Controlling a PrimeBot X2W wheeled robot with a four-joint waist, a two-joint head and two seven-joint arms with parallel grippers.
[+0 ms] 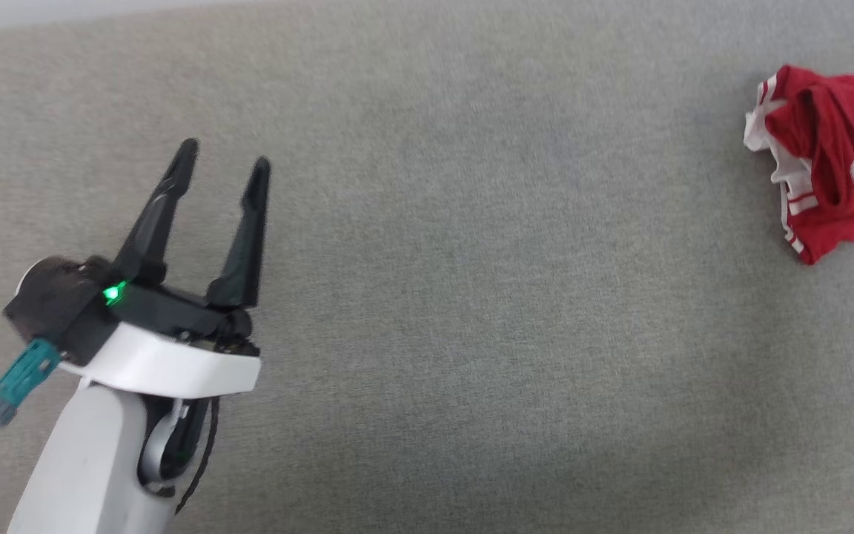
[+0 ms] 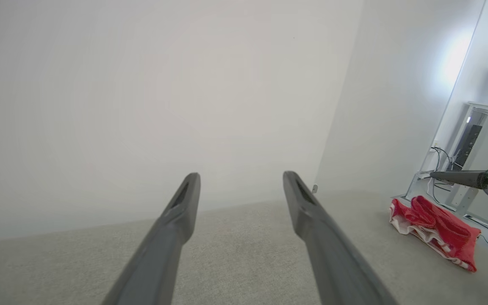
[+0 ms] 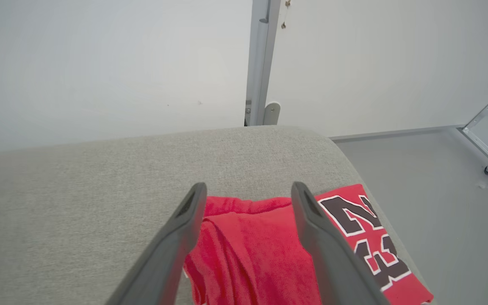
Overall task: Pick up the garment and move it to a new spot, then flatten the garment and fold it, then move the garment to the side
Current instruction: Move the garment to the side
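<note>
Lying in a loosely folded bundle at the far right edge of the cushion [image 1: 471, 259], the garment [image 1: 820, 163] shows its 23 but is neither flat nor neatly folded. I judge it already folded, though loosely, and moved to the side. The right gripper [image 3: 248, 188] hovers just above it, jaws spread, holding nothing. The left gripper [image 1: 225, 157], well apart, points up, likewise spread and empty.
</note>
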